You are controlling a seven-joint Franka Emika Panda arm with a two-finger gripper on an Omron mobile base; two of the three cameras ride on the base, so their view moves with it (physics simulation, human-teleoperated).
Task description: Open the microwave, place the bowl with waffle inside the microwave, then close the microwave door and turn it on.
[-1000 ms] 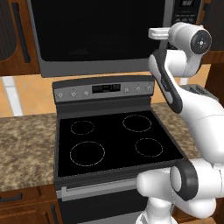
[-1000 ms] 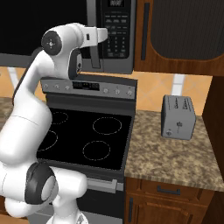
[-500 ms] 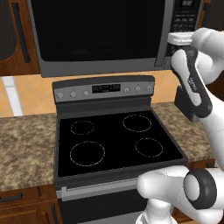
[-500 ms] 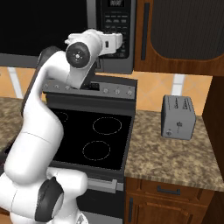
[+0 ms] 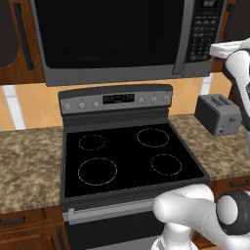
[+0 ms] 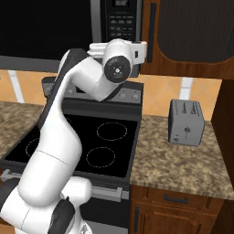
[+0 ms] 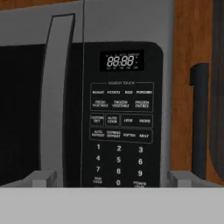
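Note:
The microwave (image 5: 122, 41) hangs above the stove with its door (image 5: 107, 34) closed; black glass hides the inside. My gripper (image 5: 215, 49) hovers at the microwave's right end, level with its lower edge. In the hand view my gripper (image 7: 111, 179) is open, its fingertips (image 7: 41, 178) far apart and nothing between them. It faces the button panel (image 7: 120, 122) straight on, with the vertical door handle (image 7: 57, 96) to the left. From the right base my gripper (image 6: 147, 52) sits in front of the panel's lower part. The bowl and the waffle are out of view.
A black glass stove top (image 5: 129, 154) lies under the microwave, with granite counter (image 5: 29, 166) on both sides. A small grey toaster (image 6: 185, 121) stands on the right counter. A brown cabinet door with a dark handle (image 7: 199, 118) borders the microwave on the right.
The arm has swung to the right along the microwave front, carrying the hand from the door handle area to the button panel end. The door stays closed.

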